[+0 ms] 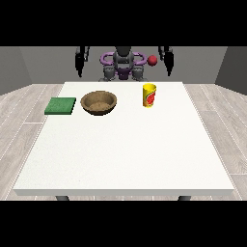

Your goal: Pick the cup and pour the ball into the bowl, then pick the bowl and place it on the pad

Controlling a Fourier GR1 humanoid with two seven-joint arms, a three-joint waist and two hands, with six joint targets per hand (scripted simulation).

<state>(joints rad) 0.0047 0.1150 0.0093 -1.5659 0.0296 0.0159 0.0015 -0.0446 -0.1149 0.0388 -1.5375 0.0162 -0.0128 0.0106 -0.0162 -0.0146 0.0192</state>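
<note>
**Cup stands forward of the hand at the view's right**

Below and forward of the hand at the view's right, toward the camera, the yellow cup stands upright on the white table, its long axis vertical and its open mouth up. That hand hangs down beside the robot's hips, well apart from the cup and touching nothing. Whether its fingers are spread or curled I cannot tell; it shows only as a dark, narrow shape. The same goes for the hand at the view's left, which hangs at a like height on the other side.

A small red ball shows just beside the right-side hand, on its inner side, above the cup and not inside it as far as this view tells. Whether it is in the air or lies farther back cannot be read.

The wooden bowl sits below and forward of the left-side hand, between the cup and the green pad. The pad lies flat just beyond the bowl, toward the table's edge at the view's left, apart from it.

By my judgement nothing of the task is yet done. The right-side hand is the nearer to the cup, so the reach would go forward from there, meeting the cup's upright side.
</note>
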